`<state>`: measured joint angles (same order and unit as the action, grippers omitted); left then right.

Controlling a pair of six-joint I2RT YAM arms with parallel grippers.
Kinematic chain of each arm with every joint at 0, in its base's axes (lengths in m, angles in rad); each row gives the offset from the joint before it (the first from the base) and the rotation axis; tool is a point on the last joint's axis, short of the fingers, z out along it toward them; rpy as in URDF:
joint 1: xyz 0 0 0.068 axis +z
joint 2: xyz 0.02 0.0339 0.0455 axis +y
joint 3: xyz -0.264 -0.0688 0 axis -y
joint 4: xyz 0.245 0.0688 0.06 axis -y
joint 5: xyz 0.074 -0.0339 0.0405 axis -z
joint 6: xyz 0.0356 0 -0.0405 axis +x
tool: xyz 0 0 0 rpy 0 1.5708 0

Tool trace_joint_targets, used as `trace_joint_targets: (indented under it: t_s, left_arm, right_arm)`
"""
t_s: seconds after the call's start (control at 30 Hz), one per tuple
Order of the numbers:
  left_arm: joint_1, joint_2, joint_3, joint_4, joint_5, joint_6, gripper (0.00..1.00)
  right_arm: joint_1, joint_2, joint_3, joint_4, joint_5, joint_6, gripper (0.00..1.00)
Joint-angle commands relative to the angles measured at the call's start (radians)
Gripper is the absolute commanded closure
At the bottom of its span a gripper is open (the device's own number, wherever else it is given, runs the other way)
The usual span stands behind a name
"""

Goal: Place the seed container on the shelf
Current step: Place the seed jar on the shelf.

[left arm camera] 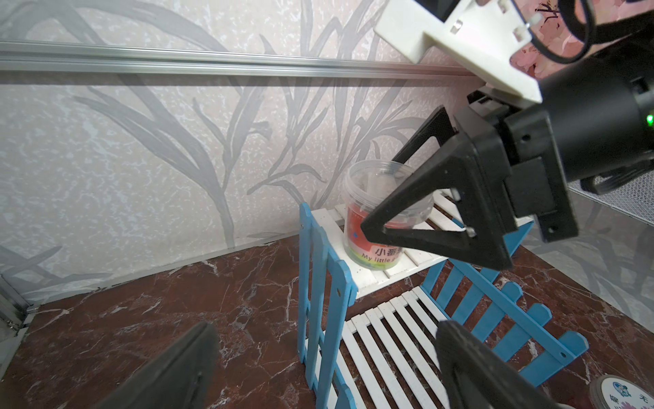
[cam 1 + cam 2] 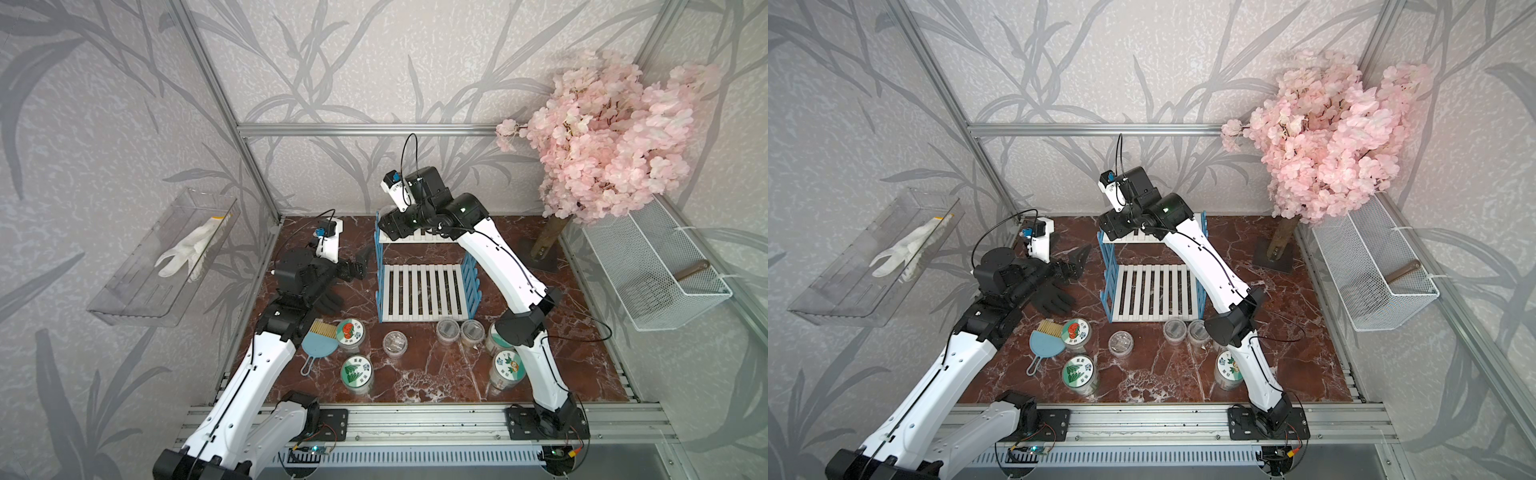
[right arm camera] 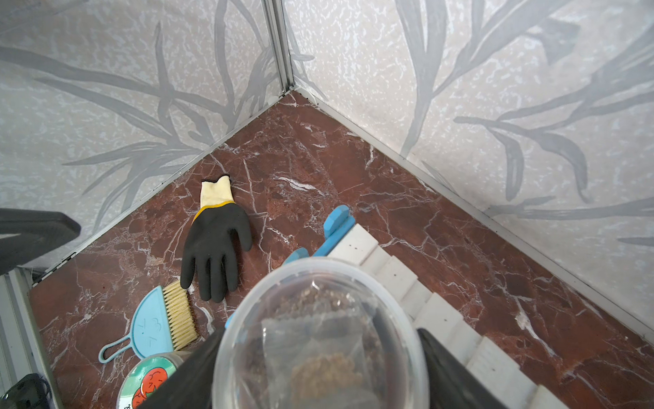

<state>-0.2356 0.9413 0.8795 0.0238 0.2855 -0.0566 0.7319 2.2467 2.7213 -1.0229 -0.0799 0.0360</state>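
One seed container (image 1: pixel 380 219) stood on the top tier of the one shelf (image 2: pixel 419 291); the right fingers (image 1: pixel 424 241) flanked it, and I couldn't tell whether they gripped, while the left fingers (image 1: pixel 170 375) gaped, empty. I counted seven more jars (image 2: pixel 395 343), one black glove (image 3: pixel 216 244) and one brush (image 2: pixel 318 343) on the red marble bench (image 2: pixel 436 374), between leaf-patterned walls.

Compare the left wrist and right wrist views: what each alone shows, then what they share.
Left wrist only: the red label on the seed container, and the lower tier of the shelf. Right wrist only: the black glove, brush and tomato-lidded jar. Both: the seed container between the jaws of the right gripper, the upper tier, the marble table.
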Motion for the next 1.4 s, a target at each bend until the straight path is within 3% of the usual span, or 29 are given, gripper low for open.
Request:
trace_joint_targets:
  t_s: [0.0, 0.27, 0.67, 0.97, 1.37]
  left_arm:
    - [0.002, 0.006, 0.007, 0.027, 0.003, -0.023, 0.0]
    - [0.002, 0.002, 0.023, 0.01, -0.009, -0.035, 0.0]
    - [0.004, 0.023, 0.036, -0.004, 0.001, -0.032, 0.0]
    - [0.007, 0.034, 0.039, -0.014, -0.002, -0.022, 0.0]
    - [0.013, 0.048, 0.042, -0.012, 0.001, -0.023, 0.0]
  right_arm:
    - [-0.005, 0.006, 0.041, -0.012, -0.006, 0.0, 0.18]
    - [-0.005, -0.01, 0.04, -0.02, -0.01, -0.023, 0.13]
    - [-0.006, 0.0, 0.022, 0.009, -0.015, -0.068, 0.3]
    - [-0.038, 0.0, 0.002, 0.054, -0.149, -0.07, 0.3]
    - [-0.054, 0.029, -0.005, 0.102, -0.185, -0.108, 0.28]
